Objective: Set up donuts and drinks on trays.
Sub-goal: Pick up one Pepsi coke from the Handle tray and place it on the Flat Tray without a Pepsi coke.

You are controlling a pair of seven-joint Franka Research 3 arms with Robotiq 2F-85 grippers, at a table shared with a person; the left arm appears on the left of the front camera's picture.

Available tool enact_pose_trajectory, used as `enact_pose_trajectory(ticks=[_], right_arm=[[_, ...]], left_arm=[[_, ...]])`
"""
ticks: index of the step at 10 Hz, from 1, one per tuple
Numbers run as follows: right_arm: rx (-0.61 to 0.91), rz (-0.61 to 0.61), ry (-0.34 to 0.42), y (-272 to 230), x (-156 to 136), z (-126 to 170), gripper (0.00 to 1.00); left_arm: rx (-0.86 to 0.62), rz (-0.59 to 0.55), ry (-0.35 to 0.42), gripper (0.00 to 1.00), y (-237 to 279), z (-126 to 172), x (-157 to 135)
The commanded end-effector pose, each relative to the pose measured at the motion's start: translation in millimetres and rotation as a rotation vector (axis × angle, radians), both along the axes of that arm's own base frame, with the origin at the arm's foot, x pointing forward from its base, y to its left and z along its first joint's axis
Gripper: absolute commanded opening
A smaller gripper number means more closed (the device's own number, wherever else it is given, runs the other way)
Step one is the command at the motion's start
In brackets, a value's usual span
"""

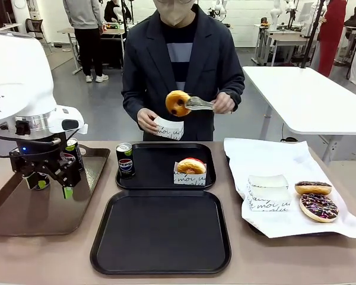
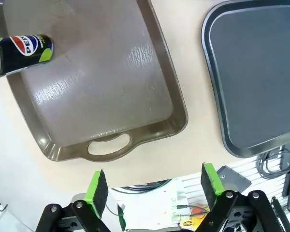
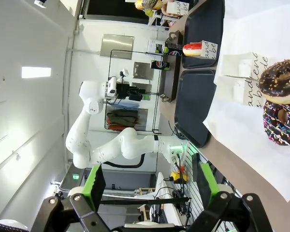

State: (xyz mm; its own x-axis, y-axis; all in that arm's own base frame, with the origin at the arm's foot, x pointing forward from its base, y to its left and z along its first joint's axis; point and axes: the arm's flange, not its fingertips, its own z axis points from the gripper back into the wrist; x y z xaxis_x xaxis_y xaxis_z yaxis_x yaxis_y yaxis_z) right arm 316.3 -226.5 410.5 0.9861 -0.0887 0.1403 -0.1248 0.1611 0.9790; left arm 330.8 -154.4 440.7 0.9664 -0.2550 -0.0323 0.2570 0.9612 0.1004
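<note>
While the far-side person sleeves an orange-glazed round donut point(image 1: 178, 103), the left gripper point(image 1: 54, 185) hangs spread away from the slim black cans point(image 2: 21, 48), the right gripper point(image 3: 151, 180) likewise spread.

Cans point(image 1: 73, 145) on the brown tray point(image 1: 24, 219) are being partly hidden by the left gripper point(image 1: 54, 188). In the left wrist view, a can point(image 2: 21, 52) and a black tray point(image 2: 256, 72) are being cut off by the edges.
</note>
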Motion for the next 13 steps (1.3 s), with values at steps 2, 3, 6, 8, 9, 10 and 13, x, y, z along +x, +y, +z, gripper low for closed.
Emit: enact_pose_trajectory(ticks=[2, 3, 6, 8, 9, 10, 13], right_arm=[[0.005, -0.001, -0.008, -0.7, -0.1, 0.8, 1.00], [0.005, -0.001, -0.008, -0.7, -0.1, 0.8, 1.00], [0.005, -0.001, -0.008, -0.7, -0.1, 0.8, 1.00], [0.005, -0.001, -0.008, -0.7, -0.1, 0.8, 1.00], [0.005, -0.001, -0.008, -0.7, -0.1, 0.8, 1.00], [0.005, -0.001, -0.008, -0.7, -0.1, 0.8, 1.00], [0.005, -0.001, -0.008, -0.7, -0.1, 0.8, 1.00]], left_arm=[[-0.001, -0.007, 0.008, 1.00, -3.6, -1.1, 5.5], [-0.001, -0.007, 0.008, 1.00, -3.6, -1.1, 5.5], [0.006, -0.007, 0.010, 1.00, -3.8, -4.0, 1.4], [-0.080, -0.016, -0.017, 1.00, 50.4, 36.5, 28.7], [-0.110, 0.028, -0.011, 1.00, 87.1, 51.0, 54.2], [-0.077, -0.002, 0.018, 1.00, 116.2, 64.2, 91.9], [-0.095, -0.020, -0.020, 1.00, 185.6, 39.6, 113.0]])
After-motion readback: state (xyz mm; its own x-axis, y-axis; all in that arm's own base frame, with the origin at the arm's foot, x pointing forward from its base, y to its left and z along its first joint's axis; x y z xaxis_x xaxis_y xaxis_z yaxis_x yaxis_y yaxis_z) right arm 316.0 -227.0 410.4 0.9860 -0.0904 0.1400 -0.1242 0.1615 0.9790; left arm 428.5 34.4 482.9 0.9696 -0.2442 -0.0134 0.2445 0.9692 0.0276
